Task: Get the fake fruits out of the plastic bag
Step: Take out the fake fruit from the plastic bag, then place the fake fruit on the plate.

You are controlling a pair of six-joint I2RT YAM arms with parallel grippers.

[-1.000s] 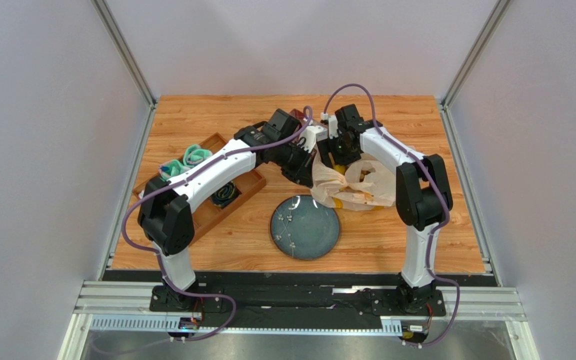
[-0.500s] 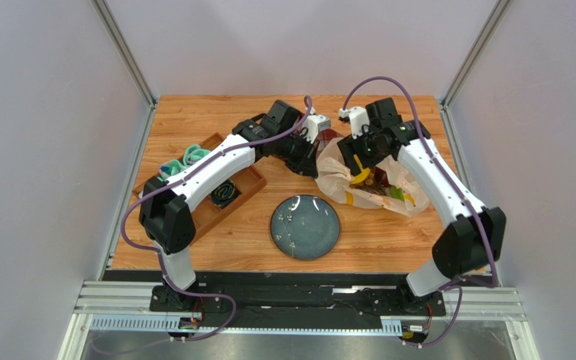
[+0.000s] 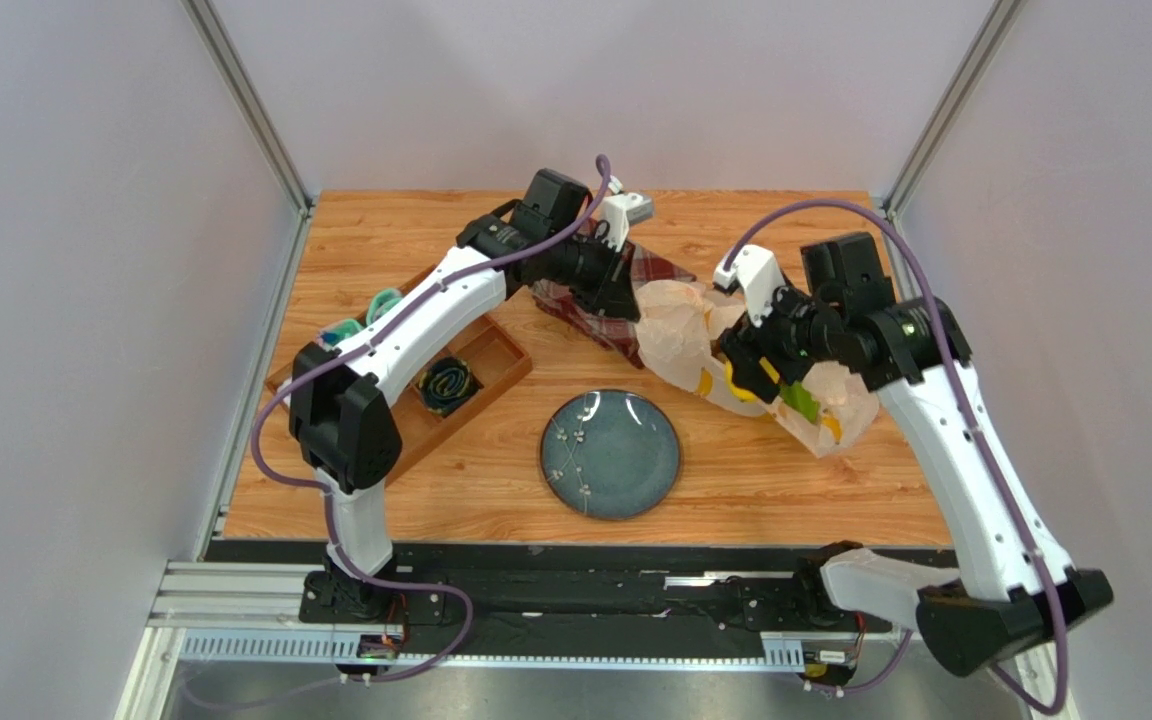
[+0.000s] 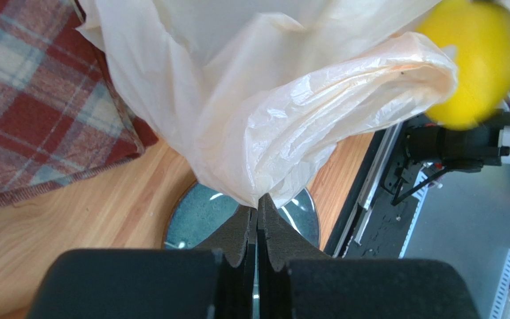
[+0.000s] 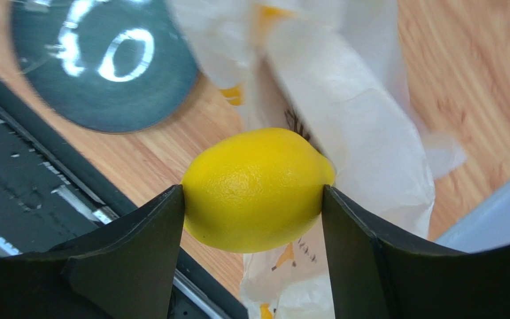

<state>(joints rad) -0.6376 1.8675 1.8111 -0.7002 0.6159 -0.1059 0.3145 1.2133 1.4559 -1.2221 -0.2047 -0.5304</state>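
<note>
My right gripper point(image 5: 252, 193) is shut on a yellow lemon point(image 5: 257, 189), held above the plastic bag point(image 5: 364, 133). In the top view this gripper point(image 3: 740, 368) hangs over the bag's near left side. The beige, crinkly bag point(image 3: 687, 323) lies right of centre. Green point(image 3: 797, 398) and yellow point(image 3: 833, 428) fruits show through its film. My left gripper point(image 4: 257, 206) is shut on a pinched fold of the bag point(image 4: 271, 133) and holds it raised at the bag's left end point(image 3: 639, 318). The lemon point(image 4: 470, 60) also shows at the left wrist view's upper right.
A blue-grey plate point(image 3: 611, 453) sits at front centre, just left of the bag. A red plaid cloth point(image 3: 665, 270) lies under the bag's far left part. A wooden tray point(image 3: 492, 368) with coiled black and teal items stands at the left.
My right arm has swung right and toward the front, bringing the lemon out of the bag's mouth. The left gripper has drawn the bag's edge back and up, stretching the bag out.
</note>
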